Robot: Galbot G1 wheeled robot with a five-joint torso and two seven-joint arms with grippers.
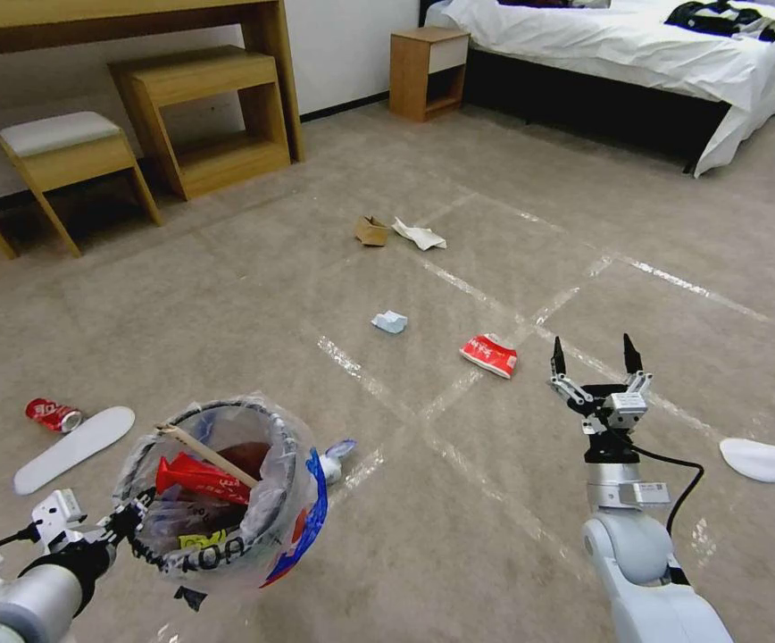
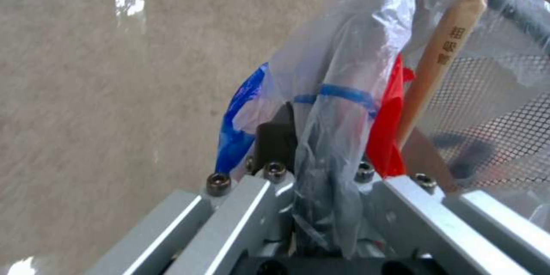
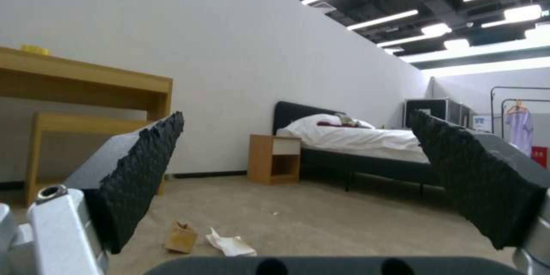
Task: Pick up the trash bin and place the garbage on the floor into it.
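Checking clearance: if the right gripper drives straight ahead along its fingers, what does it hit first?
Nothing nearby. The right gripper, open, points level across open carpet; the cardboard scrap and white paper lie below that line, the bed far ahead. Depth uncertain.

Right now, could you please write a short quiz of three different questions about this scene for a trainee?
1. True or false: the left gripper is shut on the trash bin.
2. Which lies nearest the open right gripper?
A. red wrapper
B. brown cardboard scrap
C. pale-blue paper
3. Fill in: the wooden stick lies across the bin's ____.

Key: 1 true; 2 A; 3 rim.
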